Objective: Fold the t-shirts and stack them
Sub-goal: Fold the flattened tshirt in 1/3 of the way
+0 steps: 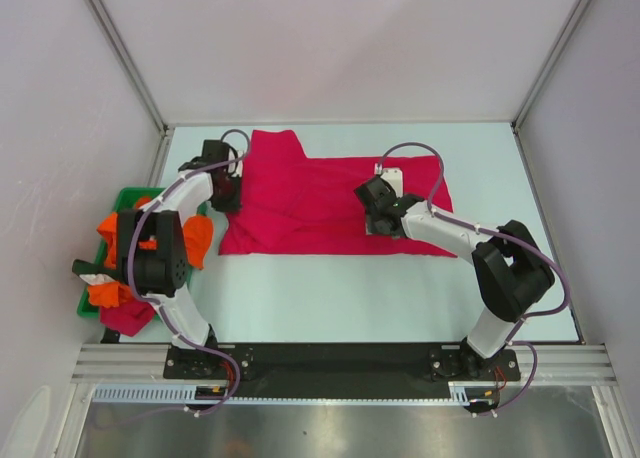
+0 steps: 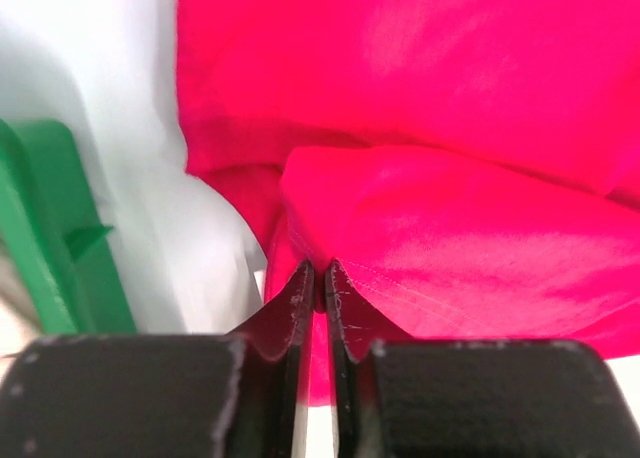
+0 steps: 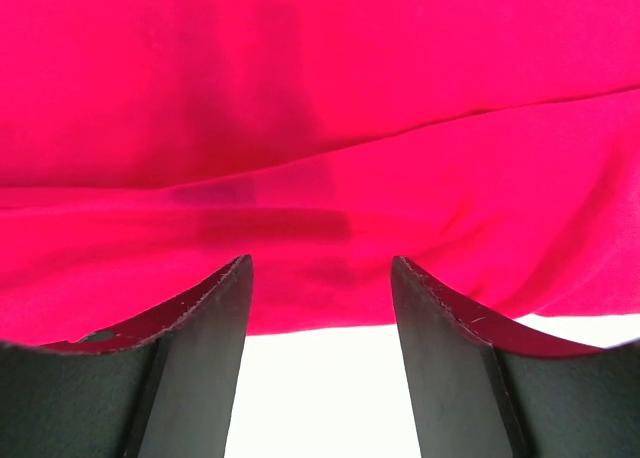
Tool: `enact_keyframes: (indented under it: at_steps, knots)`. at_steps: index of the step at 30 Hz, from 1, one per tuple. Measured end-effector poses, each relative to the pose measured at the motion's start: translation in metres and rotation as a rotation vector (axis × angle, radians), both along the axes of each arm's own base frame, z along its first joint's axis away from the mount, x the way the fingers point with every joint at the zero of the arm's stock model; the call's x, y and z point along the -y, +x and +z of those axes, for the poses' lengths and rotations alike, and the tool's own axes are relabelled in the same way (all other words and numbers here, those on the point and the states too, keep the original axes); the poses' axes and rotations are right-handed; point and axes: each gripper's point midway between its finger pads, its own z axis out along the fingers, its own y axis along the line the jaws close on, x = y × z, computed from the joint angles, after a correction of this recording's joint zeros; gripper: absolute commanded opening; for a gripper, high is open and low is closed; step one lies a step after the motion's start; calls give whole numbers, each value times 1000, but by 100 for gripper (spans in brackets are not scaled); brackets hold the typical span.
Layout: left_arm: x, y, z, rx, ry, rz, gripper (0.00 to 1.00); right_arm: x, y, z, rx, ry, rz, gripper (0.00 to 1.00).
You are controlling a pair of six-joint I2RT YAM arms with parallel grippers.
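Observation:
A red t-shirt [image 1: 320,203] lies spread on the white table, one sleeve pointing to the back left. My left gripper [image 1: 229,190] is shut on the shirt's left edge; in the left wrist view [image 2: 322,278] its jaws pinch a fold of red cloth [image 2: 430,248]. My right gripper [image 1: 377,218] is open over the shirt's right half, near its lower edge; in the right wrist view [image 3: 320,278] the spread fingers [image 3: 205,318] frame the red hem [image 3: 320,298] with nothing between them.
A green bin [image 1: 110,253] at the table's left edge holds orange and dark red shirts [image 1: 150,240]; its green wall shows in the left wrist view [image 2: 60,238]. White enclosure walls and metal posts surround the table.

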Motion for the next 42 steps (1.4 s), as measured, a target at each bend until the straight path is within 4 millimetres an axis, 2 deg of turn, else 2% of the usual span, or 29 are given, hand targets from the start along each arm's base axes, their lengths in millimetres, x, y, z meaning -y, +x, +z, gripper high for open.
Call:
enact_keyframes:
  at_steps: [4,10,15,18,25,27,31,36,39,41,42]
  knots:
    - [2,19,15,50,-5,4,1,0,0,0,1,0,0,61]
    - [6,64,37,132,-14,6,1,1,-1,-1,-2,-2,0,60]
    - [10,97,38,154,-20,10,5,3,-4,-5,-12,-11,0,60]
    - [13,111,30,145,-19,6,11,4,-4,-6,-14,-13,0,60]
    - [21,131,9,119,-20,-3,45,3,-4,-6,-14,-12,1,61]
    - [22,130,7,112,-21,-4,54,3,-4,-6,-14,-12,1,61]
    - [24,126,17,127,-27,-7,55,2,-2,-5,-6,-14,11,59]
    - [29,94,57,169,-62,-31,49,-8,3,0,7,9,55,54]
    - [35,70,78,199,-81,-58,44,-30,12,15,41,44,110,50]
    - [38,56,77,188,-90,-73,43,-51,22,26,74,73,152,45]
    - [40,46,70,164,-94,-77,42,-68,29,33,95,95,183,43]
